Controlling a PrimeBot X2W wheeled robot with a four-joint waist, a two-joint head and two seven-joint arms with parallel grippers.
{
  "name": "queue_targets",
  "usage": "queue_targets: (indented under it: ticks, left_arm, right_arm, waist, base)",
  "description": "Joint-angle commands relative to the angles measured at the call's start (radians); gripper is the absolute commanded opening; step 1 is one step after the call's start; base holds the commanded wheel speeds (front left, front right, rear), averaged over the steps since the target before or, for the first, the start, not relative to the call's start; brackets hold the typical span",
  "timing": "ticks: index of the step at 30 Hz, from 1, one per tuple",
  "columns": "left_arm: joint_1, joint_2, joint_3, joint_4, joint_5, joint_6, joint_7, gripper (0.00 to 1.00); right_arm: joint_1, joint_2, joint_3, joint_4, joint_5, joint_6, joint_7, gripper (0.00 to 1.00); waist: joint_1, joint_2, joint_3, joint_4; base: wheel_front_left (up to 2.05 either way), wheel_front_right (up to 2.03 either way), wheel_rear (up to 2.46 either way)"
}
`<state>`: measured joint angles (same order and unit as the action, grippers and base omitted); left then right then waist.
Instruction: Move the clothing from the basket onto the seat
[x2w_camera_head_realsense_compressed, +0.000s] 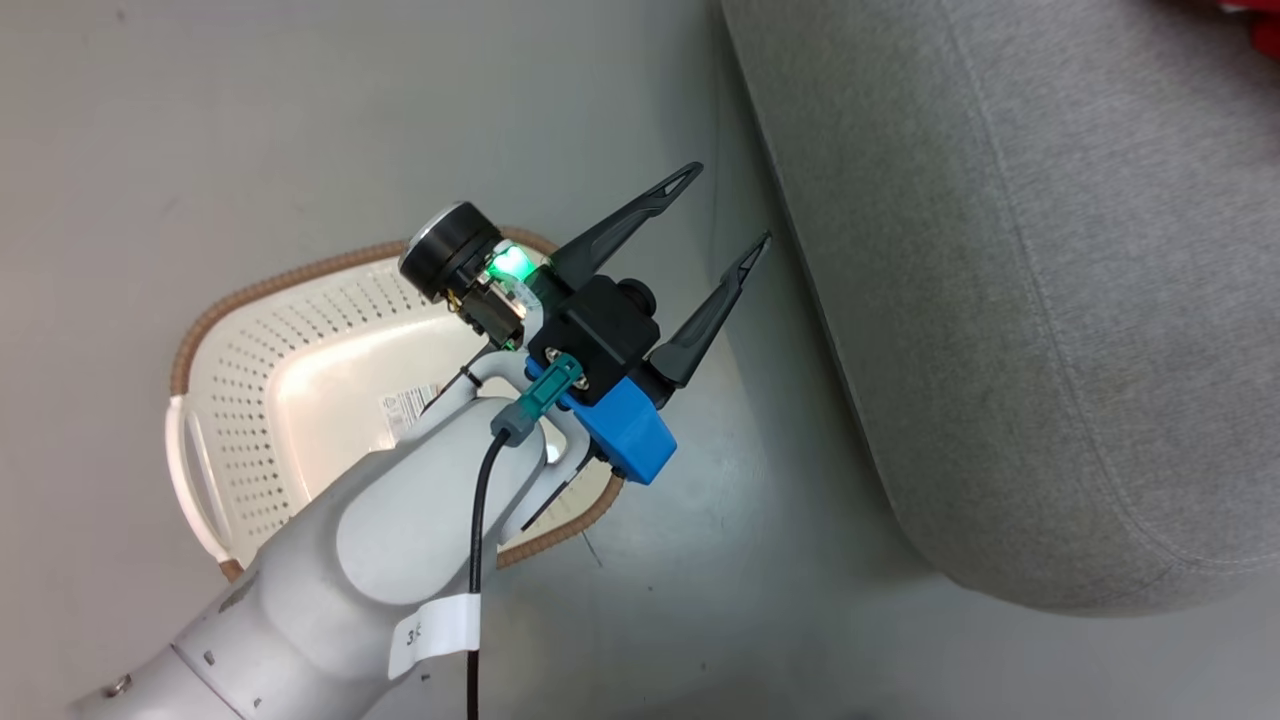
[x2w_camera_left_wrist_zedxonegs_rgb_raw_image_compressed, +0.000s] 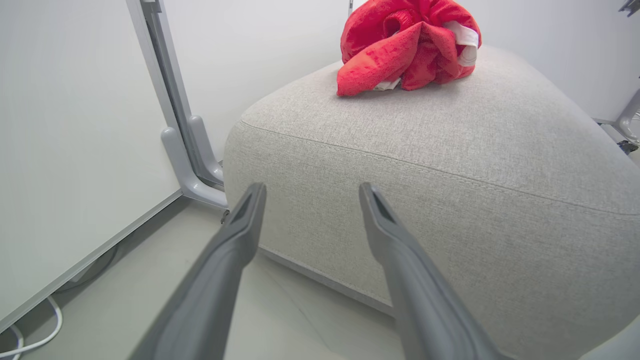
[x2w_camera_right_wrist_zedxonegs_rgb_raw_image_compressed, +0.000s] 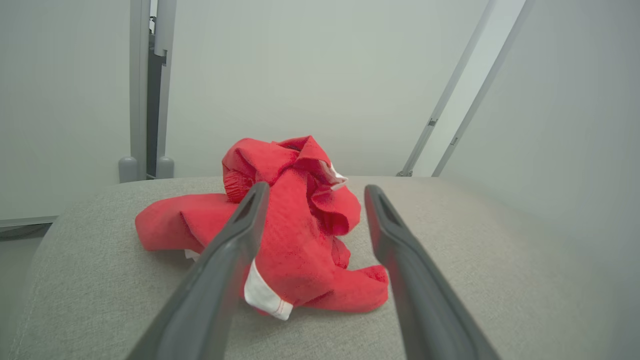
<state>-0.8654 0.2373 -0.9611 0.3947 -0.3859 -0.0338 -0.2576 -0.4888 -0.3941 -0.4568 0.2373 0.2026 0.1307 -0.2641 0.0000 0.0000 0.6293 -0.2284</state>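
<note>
In the upper centre of the head view, the left gripper (x2w_camera_head_realsense_compressed: 730, 203) with two long dark fingers is pointing toward the upper right, its fingers spread wide and holding nothing. Beneath its pale forearm (x2w_camera_head_realsense_compressed: 400, 540), the oval cream-white perforated plastic basket (x2w_camera_head_realsense_compressed: 250, 400) is sitting on the grey floor (x2w_camera_head_realsense_compressed: 150, 120), lying roughly left to right and showing its bare bottom. Beyond it, the large light grey fabric seat (x2w_camera_head_realsense_compressed: 1000, 300) is running from top centre to lower right. In the right wrist view, the right gripper (x2w_camera_right_wrist_zedxonegs_rgb_raw_image_compressed: 316, 186) is hovering with its fingers apart and empty before the bunched bright red clothing with white trim (x2w_camera_right_wrist_zedxonegs_rgb_raw_image_compressed: 300, 250), which is lying on the seat and spreading widest left to right.

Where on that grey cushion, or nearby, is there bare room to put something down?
The seat is bare from its stitched seam up to the red clothing, and beside that pile. The basket looks empty but for a sticker, though the left tool hangs open over its rim. The floor strip between basket and seat is free. Crowded: under the pile.
</note>
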Motion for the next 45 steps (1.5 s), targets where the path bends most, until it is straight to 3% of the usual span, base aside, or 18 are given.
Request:
queue_targets:
  ticks: [1, 9, 17, 24, 35, 45]
  left_arm:
    - [0.021, -0.006, 0.015, 0.007, -0.008, 0.009, -0.007, 1.00]
    - [0.122, -0.023, 0.147, -0.040, -0.007, 0.043, -0.008, 1.00]
    - [0.253, -0.038, 0.352, -0.100, 0.029, 0.074, -0.008, 1.00]
    - [0.379, -0.056, 0.538, -0.131, 0.073, 0.074, -0.008, 1.00]
    - [0.590, -0.109, 0.770, -0.164, 0.153, 0.039, -0.008, 1.00]
    - [0.706, -0.152, 0.881, -0.178, 0.218, -0.030, -0.008, 1.00]
  right_arm:
    - [0.021, 0.017, 0.014, -0.027, -0.014, 0.000, -0.001, 1.00]
    - [0.062, 0.053, 0.158, -0.110, -0.056, 0.000, 0.000, 1.00]
    - [0.061, 0.084, 0.334, -0.128, -0.069, 0.000, 0.000, 1.00]
    - [0.082, 0.132, 0.439, -0.115, -0.079, 0.000, 0.000, 1.00]
    - [0.198, 0.206, 0.465, -0.083, -0.071, 0.000, 0.000, 1.00]
    - [0.317, 0.272, 0.438, -0.061, -0.075, 0.000, 0.000, 1.00]
  waist:
    - [0.0000, 0.0000, -0.061, 0.002]
    - [0.0000, 0.0000, -0.196, 0.067]
    - [0.0000, 0.0000, -0.295, 0.143]
    - [0.0000, 0.0000, -0.370, 0.191]
    - [0.0000, 0.0000, -0.481, 0.227]
    - [0.0000, 0.0000, -0.558, 0.239]
  base:
    - [0.00, 0.00, 0.00]
    - [0.00, 0.00, 0.00]
    - [0.00, 0.00, 0.00]
    - [0.00, 0.00, 0.00]
    - [0.00, 0.00, 0.00]
    - [0.00, 0.00, 0.00]
